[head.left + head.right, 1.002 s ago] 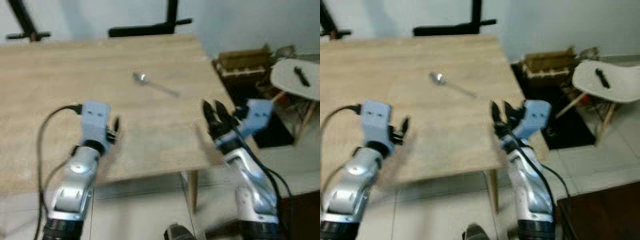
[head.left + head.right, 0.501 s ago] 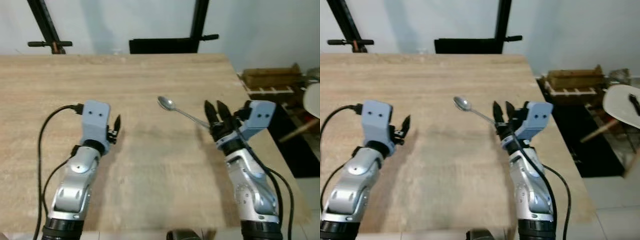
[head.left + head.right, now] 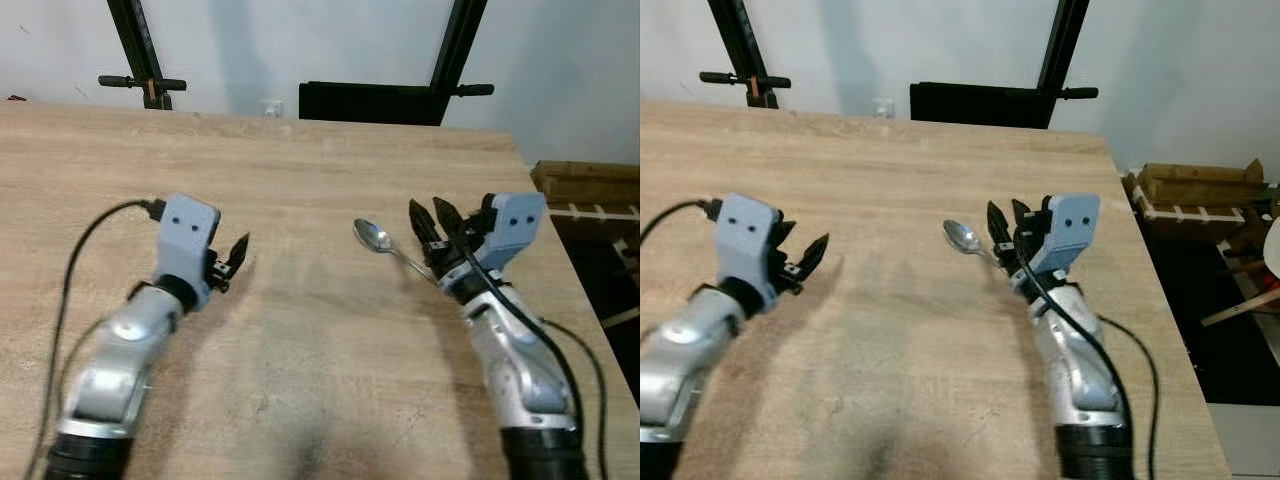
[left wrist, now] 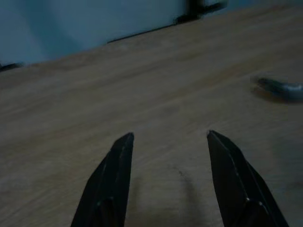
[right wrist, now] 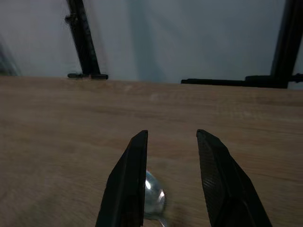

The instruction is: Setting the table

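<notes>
Wooden table [image 3: 300,330], light grain. One metal spoon [image 3: 377,238] lies on it toward the robot's right side, bowl pointing away toward the far left, handle running back under the right gripper.

Right gripper [image 3: 434,224] hangs just above the spoon's handle, fingers parted with a clear gap between them, nothing pinched. From the right wrist view, the spoon bowl [image 5: 154,202] sits low between the two black fingers [image 5: 130,184]; cannot tell if a finger touches it.

Left gripper [image 3: 232,259] is out over bare table on the robot's left, well apart from the spoon. Fingers spread wide, holding nothing. In the left wrist view the spoon [image 4: 280,89] shows as a dull blur off to one side, beyond the fingertips [image 4: 124,144].

Both silver arms reach forward over the near part of the table, each with a blue wrist block [image 3: 186,243]. A black cable [image 3: 70,280] loops from the left block back along the arm.

Beyond the far edge: black stand legs [image 3: 138,60] against a pale wall [image 3: 250,40]. A wooden crate [image 3: 1195,190] sits on the floor off the table's right side.
</notes>
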`<state>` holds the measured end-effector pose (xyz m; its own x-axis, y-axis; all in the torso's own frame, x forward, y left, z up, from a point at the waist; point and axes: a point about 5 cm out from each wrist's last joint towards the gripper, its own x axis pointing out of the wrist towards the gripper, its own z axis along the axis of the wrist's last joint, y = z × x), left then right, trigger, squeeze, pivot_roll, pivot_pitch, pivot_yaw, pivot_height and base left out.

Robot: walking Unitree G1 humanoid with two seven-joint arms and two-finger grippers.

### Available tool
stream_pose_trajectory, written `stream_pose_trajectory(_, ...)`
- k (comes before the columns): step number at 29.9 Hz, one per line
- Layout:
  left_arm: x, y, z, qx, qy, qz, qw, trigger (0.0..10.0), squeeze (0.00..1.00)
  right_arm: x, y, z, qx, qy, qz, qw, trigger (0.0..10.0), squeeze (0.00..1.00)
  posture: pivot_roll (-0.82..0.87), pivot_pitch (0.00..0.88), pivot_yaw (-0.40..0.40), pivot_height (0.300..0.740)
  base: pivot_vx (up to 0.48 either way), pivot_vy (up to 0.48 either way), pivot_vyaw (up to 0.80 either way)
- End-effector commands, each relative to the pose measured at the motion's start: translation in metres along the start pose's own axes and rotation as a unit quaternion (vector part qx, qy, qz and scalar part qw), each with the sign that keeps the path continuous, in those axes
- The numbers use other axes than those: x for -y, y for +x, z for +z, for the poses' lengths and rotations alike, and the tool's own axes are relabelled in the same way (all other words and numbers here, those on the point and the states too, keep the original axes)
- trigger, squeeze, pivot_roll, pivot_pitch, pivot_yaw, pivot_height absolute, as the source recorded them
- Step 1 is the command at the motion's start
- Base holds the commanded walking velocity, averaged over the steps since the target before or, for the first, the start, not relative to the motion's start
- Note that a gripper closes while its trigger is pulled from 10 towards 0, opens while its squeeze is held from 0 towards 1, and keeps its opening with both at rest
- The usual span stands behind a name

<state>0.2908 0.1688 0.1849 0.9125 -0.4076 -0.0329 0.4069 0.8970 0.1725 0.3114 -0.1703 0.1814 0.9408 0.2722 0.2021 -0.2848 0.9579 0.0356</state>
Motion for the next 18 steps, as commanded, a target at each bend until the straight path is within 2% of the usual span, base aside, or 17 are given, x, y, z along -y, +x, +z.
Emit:
stream_pose_trajectory(1,0.001,-0.006,0.011,0.002,-0.007,-0.076,0.997,10.0,0.0,0.003,0.006,-0.009,-0.035,-0.021,0.027,0.999,10.0,0.0,-0.05,0.046,0.059,0.74,0.0,0.0,0.0)
stream_pose_trajectory(3,-0.005,-0.013,0.02,0.0,0.009,-0.127,0.992,10.0,0.0,0.008,0.013,-0.013,-0.06,-0.051,0.048,0.996,10.0,0.0,-0.04,0.05,0.051,0.74,0.0,0.0,0.0)
stream_pose_trajectory(4,-0.005,-0.013,0.02,0.0,0.009,-0.127,0.992,10.0,0.0,0.008,0.013,-0.013,-0.06,-0.051,0.048,0.996,10.0,0.0,-0.04,0.05,0.051,0.74,0.0,0.0,0.0)
stream_pose_trajectory(7,-0.027,-0.025,0.036,-0.011,0.036,-0.175,0.984,10.0,0.0,0.013,0.027,-0.022,-0.102,-0.096,0.093,0.986,10.0,0.0,0.0,0.058,0.031,0.74,0.0,0.0,0.0)
stream_pose_trajectory(10,-0.03,-0.025,0.038,-0.012,0.035,-0.176,0.984,10.0,0.0,0.013,0.029,-0.023,-0.109,-0.105,0.098,0.984,10.0,0.0,0.01,0.06,0.029,0.74,0.0,0.0,0.0)
stream_pose_trajectory(14,-0.042,-0.03,0.034,-0.052,0.014,-0.197,0.979,10.0,0.0,0.019,0.049,-0.029,-0.143,-0.147,0.108,0.973,10.0,0.0,0.06,0.08,0.012,0.74,0.0,0.0,0.0)
stream_pose_trajectory(18,-0.038,-0.028,0.028,-0.072,-0.007,-0.225,0.972,10.0,0.0,0.02,0.059,-0.031,-0.162,-0.153,0.117,0.968,10.0,0.0,0.12,0.102,-0.003,0.74,0.0,0.0,0.0)
